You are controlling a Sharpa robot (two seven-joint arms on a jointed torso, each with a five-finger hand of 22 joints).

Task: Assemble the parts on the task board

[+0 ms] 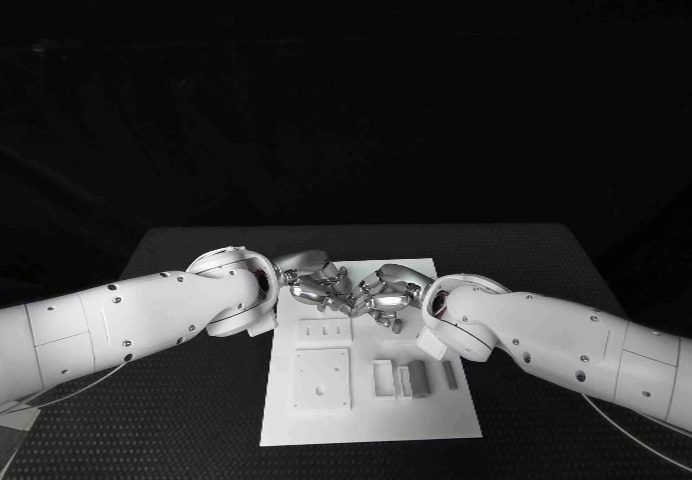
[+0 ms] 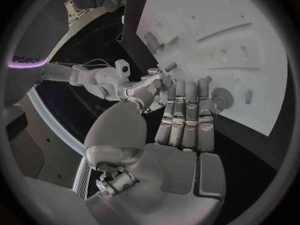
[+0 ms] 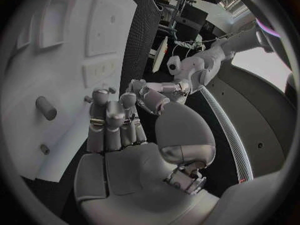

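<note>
On the black bench (image 1: 188, 420) the white task board (image 1: 368, 415) is laid lengthwise, its long axis running away from the robot. The left robot hand (image 1: 306, 281) is seen near the middle of the board's far edge, fingers extended side by side and nothing visibly held; the wrist view gives it as open. To its right, almost touching it, the right robot hand (image 1: 382, 295) is placed over the far end of the board, fingers curled; whether a small piece is pinched at its tips cannot be told. The grey parts (image 1: 415, 378) are found standing in a row on the board's near right portion, with a square recessed plate (image 1: 322, 379) just beside them on the left. The parts thus lie nearer the robot than both hands, and the right hand is judged the closer.
</note>
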